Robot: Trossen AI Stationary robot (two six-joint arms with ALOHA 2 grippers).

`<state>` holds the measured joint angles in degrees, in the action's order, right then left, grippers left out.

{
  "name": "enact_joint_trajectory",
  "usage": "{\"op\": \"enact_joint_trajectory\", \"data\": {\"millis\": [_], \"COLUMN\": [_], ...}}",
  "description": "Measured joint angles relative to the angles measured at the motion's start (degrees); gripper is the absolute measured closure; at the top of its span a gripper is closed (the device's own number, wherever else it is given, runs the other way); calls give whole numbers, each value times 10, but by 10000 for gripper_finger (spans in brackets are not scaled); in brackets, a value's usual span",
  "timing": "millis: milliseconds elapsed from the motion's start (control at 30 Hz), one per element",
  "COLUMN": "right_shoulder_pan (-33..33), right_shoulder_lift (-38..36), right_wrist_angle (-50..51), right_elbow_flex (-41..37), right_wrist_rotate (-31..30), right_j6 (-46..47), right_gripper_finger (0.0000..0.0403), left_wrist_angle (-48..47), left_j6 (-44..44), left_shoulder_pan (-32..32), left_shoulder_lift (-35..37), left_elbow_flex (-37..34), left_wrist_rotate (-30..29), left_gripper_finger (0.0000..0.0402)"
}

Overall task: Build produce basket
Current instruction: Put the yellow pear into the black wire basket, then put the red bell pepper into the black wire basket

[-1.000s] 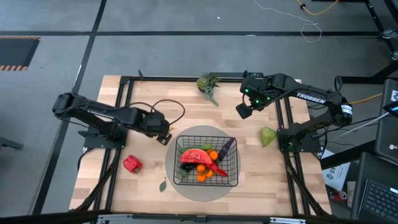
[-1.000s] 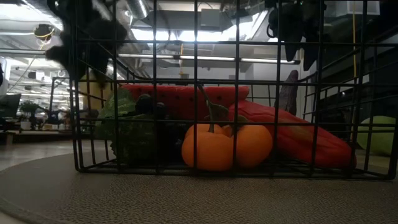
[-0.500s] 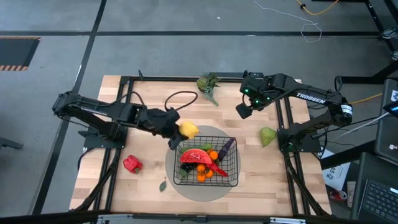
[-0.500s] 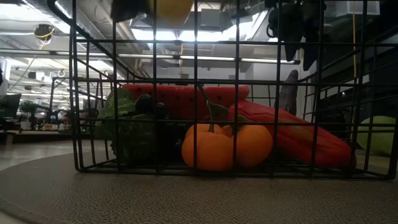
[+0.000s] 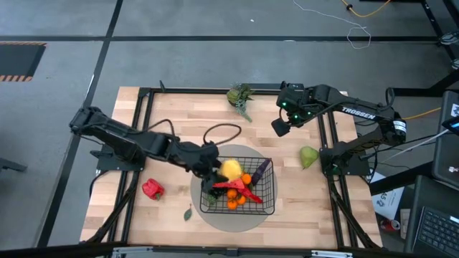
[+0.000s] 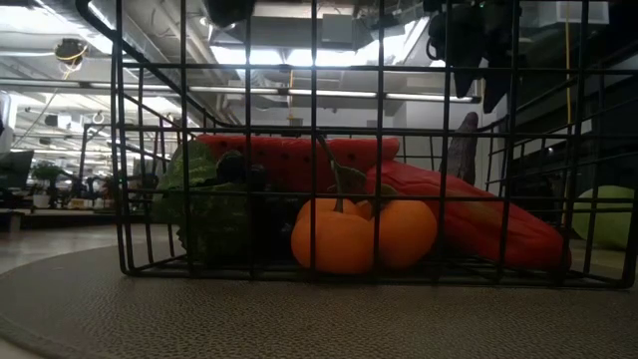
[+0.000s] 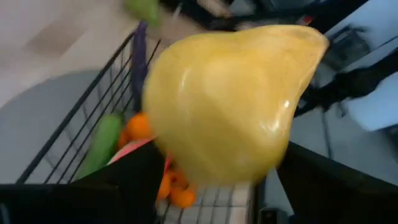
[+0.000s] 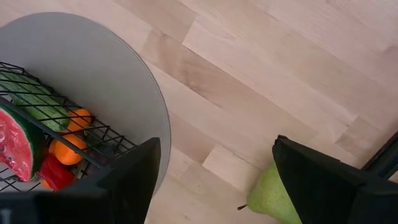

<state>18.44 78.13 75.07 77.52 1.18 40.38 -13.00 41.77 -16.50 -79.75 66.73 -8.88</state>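
High view, left to right:
Red pepper (image 5: 151, 189): on the table, outside the basket.
Left gripper (image 5: 215, 172): opening around yellow fruit (image 5: 231, 170), over black wire basket (image 5: 267, 204) for dropping in.
Right gripper (image 5: 281, 127): waiting raised, jaws parted and empty, near green pear (image 5: 308, 157).

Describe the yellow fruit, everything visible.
The yellow fruit is a smooth, glossy, plastic-looking toy, pear-shaped with one end narrowing to a blunt tip. It is whole and unmarked. The left gripper is releasing it from between its dark fingers, over the black wire basket, above the oranges and cucumber. It does not touch the produce below.
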Motion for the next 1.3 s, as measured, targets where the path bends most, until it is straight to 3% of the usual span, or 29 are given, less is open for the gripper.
{"op": "enact_joint_trajectory", "data": {"millis": [167,300,533,667,800,967,1167,1300], "right_shoulder_pan": [0,0,0,0,0,0,0,0], "right_shoulder_lift": [0,0,0,0,0,0,0,0], "right_wrist_angle": [1,4,6,6,6,6,6,6], "right_elbow_flex": [0,0,0,0,0,0,0,0], "right_wrist_rotate": [4,4,4,5,5,5,5,5], "right_j6": [-2,-2,-2,-2,-2,-2,14,15], "right_gripper_finger": [94,94,94,94,94,94,94,94], "left_wrist_angle": [-15,-18,-33,-87,-166,-302,-493,-564], "left_j6": [13,44,61,134,193,234,264,272], "left_shoulder_pan": [-2,-2,-5,-9,-29,-67,-120,-151], "left_shoulder_lift": [-10,-9,-7,-7,2,9,7,7], "left_elbow_flex": [-1,-1,-1,-1,0,0,-1,-1], "left_wrist_rotate": [7,46,225,328,372,352,277,221], "left_gripper_finger": [90,87,91,91,91,91,91,92]}}
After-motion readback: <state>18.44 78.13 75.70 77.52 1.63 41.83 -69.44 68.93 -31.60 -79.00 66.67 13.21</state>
